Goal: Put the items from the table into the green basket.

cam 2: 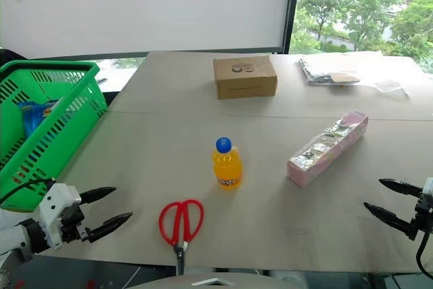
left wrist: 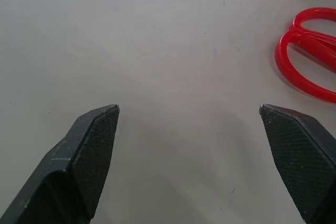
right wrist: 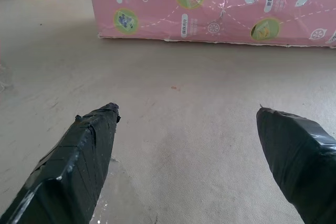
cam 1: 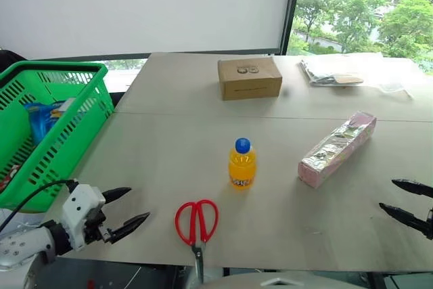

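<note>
On the table (cam 1: 155,160), scissors (cam 1: 197,225) blades toward robot, packet (cam 1: 337,148) lying diagonally, both claws wide, empty.

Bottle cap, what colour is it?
Blue. The cap tops the orange bottle, clearest in the left eye view.

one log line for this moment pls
left gripper open, empty | right gripper open, empty | bottle, packet, scissors on table

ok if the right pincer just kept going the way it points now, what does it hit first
Most likely the pink-and-silver foil packet. The right pincer is open over bare table, and the packet's long side lies straight across its line ahead. Since it tilts down slightly, its tips might graze the tabletop first; depth is hard to judge.
</note>
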### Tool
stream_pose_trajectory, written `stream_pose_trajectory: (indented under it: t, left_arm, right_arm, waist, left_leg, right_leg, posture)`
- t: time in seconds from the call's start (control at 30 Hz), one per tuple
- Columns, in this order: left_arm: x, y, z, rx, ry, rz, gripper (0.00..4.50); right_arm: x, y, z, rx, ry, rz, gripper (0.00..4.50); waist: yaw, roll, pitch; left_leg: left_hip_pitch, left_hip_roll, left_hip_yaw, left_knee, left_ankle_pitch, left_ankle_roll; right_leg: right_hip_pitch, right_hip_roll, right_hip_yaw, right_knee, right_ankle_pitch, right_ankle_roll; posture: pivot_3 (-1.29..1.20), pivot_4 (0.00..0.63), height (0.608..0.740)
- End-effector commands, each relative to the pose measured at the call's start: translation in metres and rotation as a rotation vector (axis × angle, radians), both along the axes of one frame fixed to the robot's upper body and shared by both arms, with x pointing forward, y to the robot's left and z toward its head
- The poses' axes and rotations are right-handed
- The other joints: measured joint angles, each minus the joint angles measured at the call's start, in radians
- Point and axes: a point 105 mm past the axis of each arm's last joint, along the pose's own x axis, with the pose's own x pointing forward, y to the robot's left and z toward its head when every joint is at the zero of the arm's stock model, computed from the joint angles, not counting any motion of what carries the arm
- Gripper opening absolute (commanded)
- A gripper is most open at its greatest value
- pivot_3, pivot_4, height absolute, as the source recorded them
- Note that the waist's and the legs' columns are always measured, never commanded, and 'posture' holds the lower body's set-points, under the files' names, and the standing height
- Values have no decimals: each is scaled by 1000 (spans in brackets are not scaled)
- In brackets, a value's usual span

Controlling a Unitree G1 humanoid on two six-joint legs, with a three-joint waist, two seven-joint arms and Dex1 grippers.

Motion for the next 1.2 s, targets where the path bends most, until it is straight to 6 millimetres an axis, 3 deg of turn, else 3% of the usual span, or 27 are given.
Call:
stream_pose_trajectory:
  t: [0.03, 0.2, 0.5, 0.67, 0.8, 1.03, 1.2]
  left_arm:
    - [3, 0, 4, 3, -4, -39, 4439]
    - [3, -5, 6, -57, 10, -63, 4439]
    - [-2, -6, 5, -72, 29, -79, 4439]
    - [0, -20, 7, -90, 24, -126, 4439]
    - [5, -37, 9, -85, -2, -157, 4439]
    - [15, -50, -1, -35, 14, -149, 4439]
    - [20, -58, -8, -17, 19, -161, 4439]
  right_arm:
    - [3, 4, 17, -8, -64, 23, 4500]
    - [2, 14, 19, 28, -65, 43, 4500]
    - [-1, 15, 20, 42, -60, 61, 4500]
    - [-5, 30, 22, 20, -53, 178, 4500]
    - [-25, 67, 32, 53, -24, 431, 4500]
    - [-28, 130, 68, 183, -89, 627, 4500]
    - [-46, 167, 81, 258, -78, 759, 4500]
  waist:
    - [0, 0, 0]
    - [-1, 1, 0]
    - [-2, 0, 0]
    - [-1, 0, 0]
    - [-1, 1, -1]
    - [-5, 0, -1]
    - [-2, -3, -1]
  left_leg:
    - [0, 0, 0, 0, 0, 0]
    - [1, 1, 0, 0, 0, 0]
    - [0, 1, 2, 0, 0, 1]
    - [0, 1, 2, 0, 0, 1]
    - [0, 1, 1, 0, 0, 1]
    - [1, 1, 1, 0, 0, 1]
    - [0, 1, 0, 0, 0, 1]
  right_leg:
    - [0, 0, 0, 0, 0, 0]
    - [0, 0, 0, 1, 0, 0]
    - [0, 0, 1, 0, 0, 0]
    - [0, 0, 1, 0, 0, 0]
    - [0, 0, 0, 0, 0, 0]
    - [0, 1, 1, 1, 0, 1]
    - [0, 1, 0, 0, 0, 1]
  posture:
    - [25, 11, 724]
    - [26, 13, 724]
    - [34, 12, 724]
    - [27, 9, 724]
    - [20, 7, 724]
    - [-1, 10, 724]
    - [-8, 12, 724]
